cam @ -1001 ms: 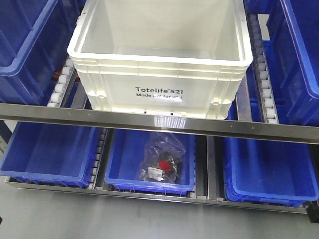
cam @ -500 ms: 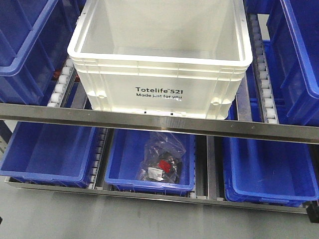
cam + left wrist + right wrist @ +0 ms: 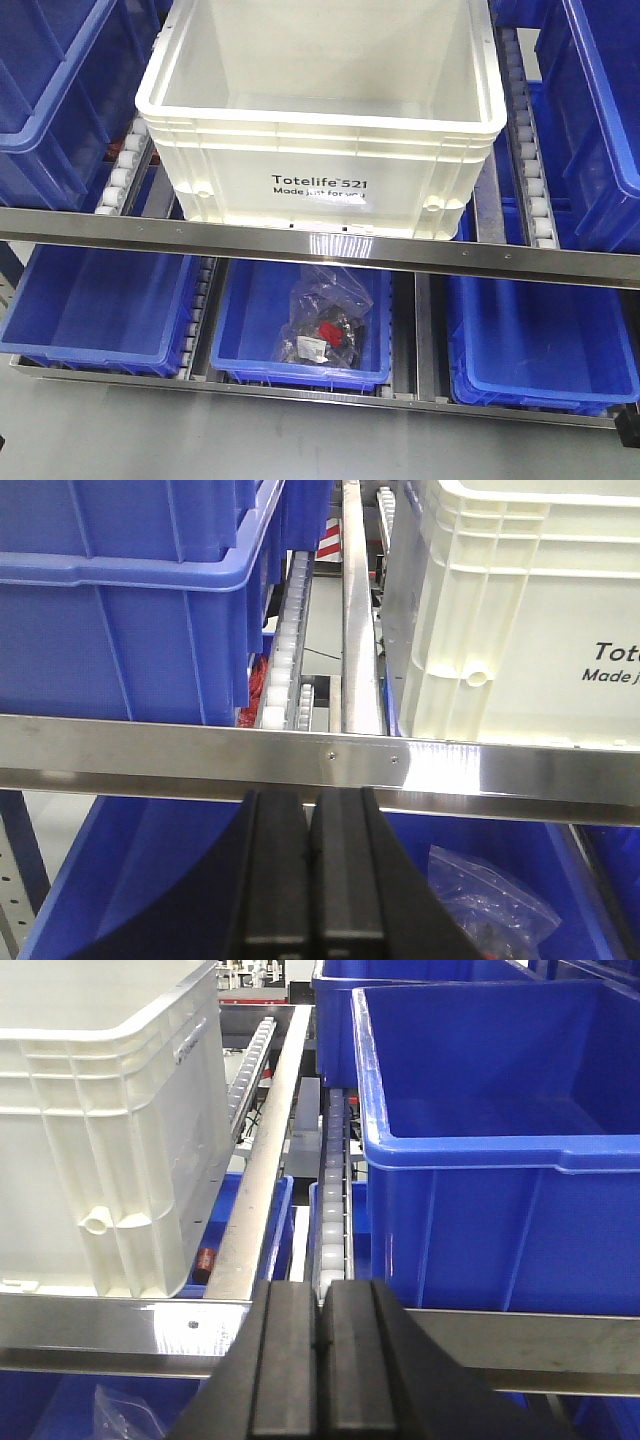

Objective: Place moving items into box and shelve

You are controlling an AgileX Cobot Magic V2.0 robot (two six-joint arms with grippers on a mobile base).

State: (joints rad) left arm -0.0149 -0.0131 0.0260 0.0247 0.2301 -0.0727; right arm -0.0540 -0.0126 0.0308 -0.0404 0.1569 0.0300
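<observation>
Front view: white box (image 3: 320, 110) sits on upper shelf rollers behind the steel rail (image 3: 320, 245), between blue bins (image 3: 55, 90). No fruit visible in it. Bag (image 3: 325, 320) of parts in lower middle bin.
Left wrist: left gripper (image 3: 312, 880) fingers pressed together, empty, at rail.
Right wrist: right gripper (image 3: 320, 1360) likewise closed, empty.

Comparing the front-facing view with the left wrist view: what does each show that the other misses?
Only the front-facing view shows the white box's interior from above, the three lower blue bins, and the whole clear bag of small parts; the fruit items are not visible.

Only the left wrist view shows the left gripper, its fingers pressed together, empty, just below the rail.

Both show the white box, the metal shelf rail, blue bins and at least a part of the bag.
</observation>
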